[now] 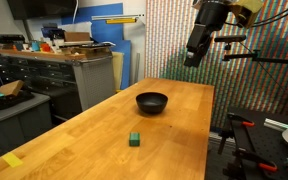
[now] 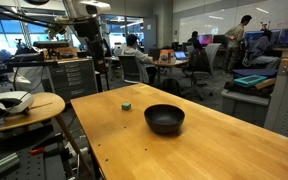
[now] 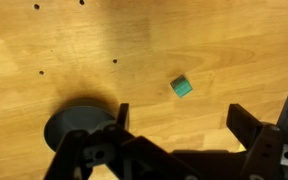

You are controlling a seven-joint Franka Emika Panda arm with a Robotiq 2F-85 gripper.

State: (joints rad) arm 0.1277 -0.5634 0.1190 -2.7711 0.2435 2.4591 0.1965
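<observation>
Plainly small green cube (image 3: 182, 87), squarish, apart from black bowl (image 3: 74, 124).

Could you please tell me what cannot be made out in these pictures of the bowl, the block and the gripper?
The black bowl: in the wrist view its lower edge is hidden behind the gripper; its inside is too dark to judge in both exterior views.
The green block: too small in every view to tell material or markings.
The gripper: in an exterior view its fingers blur into the patterned wall.
</observation>
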